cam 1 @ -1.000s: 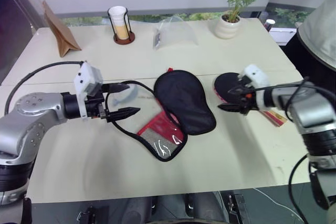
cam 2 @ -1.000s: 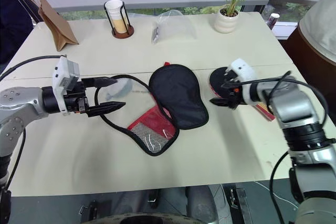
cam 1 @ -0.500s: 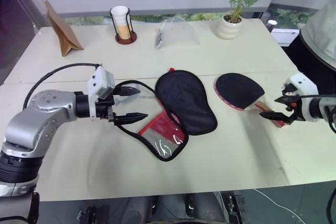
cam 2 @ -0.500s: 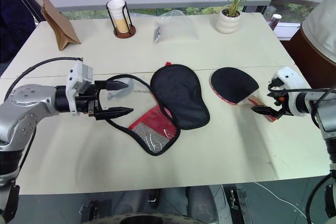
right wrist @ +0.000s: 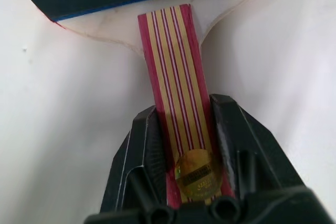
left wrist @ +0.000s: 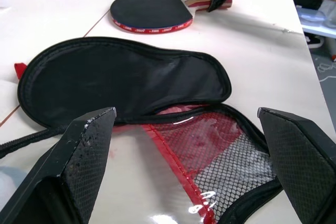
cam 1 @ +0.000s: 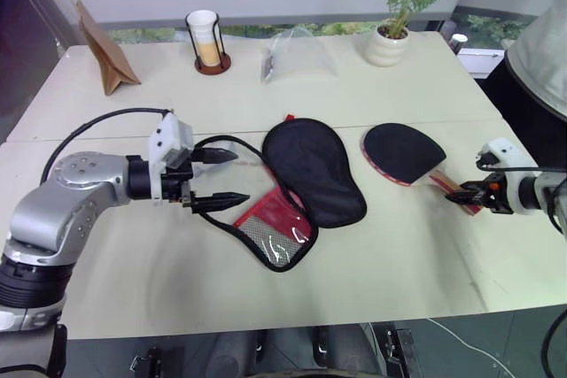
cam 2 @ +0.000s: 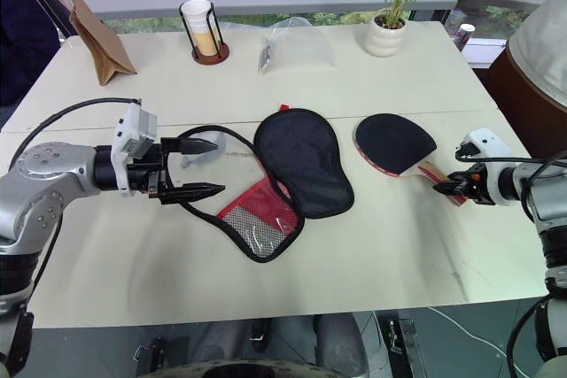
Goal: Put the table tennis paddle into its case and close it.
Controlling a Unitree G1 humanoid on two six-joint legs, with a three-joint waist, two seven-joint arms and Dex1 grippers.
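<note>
We see the right gripper clamped on the handle end of the table tennis paddle, which lies flat just right of the case. The case lies unzipped, its mesh pocket folded out. The left gripper hovers spread wide at the case's left edge, holding nothing.

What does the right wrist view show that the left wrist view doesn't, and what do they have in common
Right wrist view alone: up close, the right gripper closed on both sides of the table tennis paddle handle, with the handle's stripes and a gold sticker.

Left wrist view alone: the open left gripper spread above the case, which lies unzipped with its red mesh pocket exposed.

Both: the paddle flat on the pale table, with the right gripper at its handle.
</note>
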